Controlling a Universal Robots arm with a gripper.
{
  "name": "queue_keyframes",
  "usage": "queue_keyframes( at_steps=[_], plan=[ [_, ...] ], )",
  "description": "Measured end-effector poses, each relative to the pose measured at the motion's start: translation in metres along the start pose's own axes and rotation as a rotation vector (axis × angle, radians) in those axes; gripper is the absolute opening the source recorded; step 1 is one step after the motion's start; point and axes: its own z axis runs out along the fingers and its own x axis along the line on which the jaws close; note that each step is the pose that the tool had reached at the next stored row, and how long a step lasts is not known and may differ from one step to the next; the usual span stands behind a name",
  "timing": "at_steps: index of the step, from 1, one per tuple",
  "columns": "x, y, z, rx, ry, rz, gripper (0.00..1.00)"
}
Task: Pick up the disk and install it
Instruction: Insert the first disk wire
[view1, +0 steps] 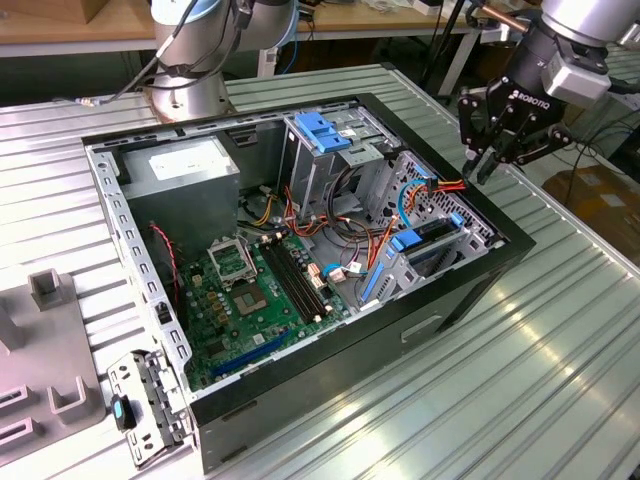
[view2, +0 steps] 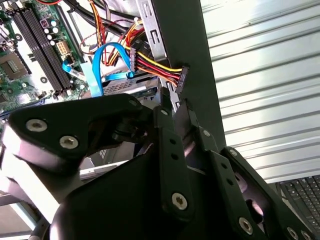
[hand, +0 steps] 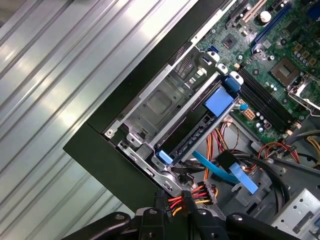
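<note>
The robot's hand (view1: 478, 165), fingers slightly apart and holding nothing, hovers over the open computer case's (view1: 250, 395) edge beside a red-and-yellow cable connector (view2: 181, 80).

An open black computer case (view1: 300, 400) lies on the ribbed metal tabletop (view1: 520, 380). Inside are a green motherboard (view1: 250, 300), a grey power-supply box (view1: 190, 165) and a metal drive cage (view1: 320, 150) with a blue latch (view1: 322, 130). A grey fixture block (view1: 50, 380) sits at the exterior view's left.

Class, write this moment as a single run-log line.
gripper | over computer case rim, exterior view's right side | nearest: power connector on red-yellow-black wires | carrying: nothing visible
</note>
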Motion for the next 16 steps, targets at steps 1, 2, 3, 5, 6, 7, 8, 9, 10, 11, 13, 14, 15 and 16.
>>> queue_keyframes(
  at_steps=[1, 2, 3, 5, 6, 7, 8, 9, 10, 11, 13, 14, 15, 16],
  plan=[
    [-0.0001, -0.0002, 0.0005, 0.0001, 0.0004, -0.004, 0.33],
    [-0.0002, -0.0003, 0.0011, 0.0002, 0.0005, -0.011, 0.33],
    [-0.0003, -0.0004, 0.0016, 0.0001, 0.0007, -0.017, 0.33],
    [-0.0003, -0.0004, 0.0029, -0.0008, 0.0010, -0.051, 0.33],
    [-0.0003, -0.0004, 0.0038, -0.0017, 0.0008, -0.086, 0.33],
    [-0.0003, -0.0005, 0.0044, -0.0027, 0.0009, -0.119, 0.33],
    [-0.0008, -0.0010, 0.0052, -0.0028, 0.0011, -0.136, 0.33],
    [-0.0018, -0.0019, 0.0057, -0.0028, 0.0013, -0.139, 0.33],
    [-0.0027, -0.0030, 0.0063, -0.0030, 0.0015, -0.148, 0.33],
    [-0.0030, -0.0034, 0.0068, -0.0033, 0.0014, -0.157, 0.33],
    [-0.0029, -0.0039, 0.0085, -0.0042, 0.0014, -0.189, 0.33],
    [-0.0026, -0.0044, 0.0103, -0.0046, 0.0016, -0.206, 0.33],
    [-0.0023, -0.0047, 0.0121, -0.0045, 0.0017, -0.208, 0.33],
    [-0.0021, -0.0050, 0.0133, -0.0044, 0.0020, -0.209, 0.33]
  ],
)
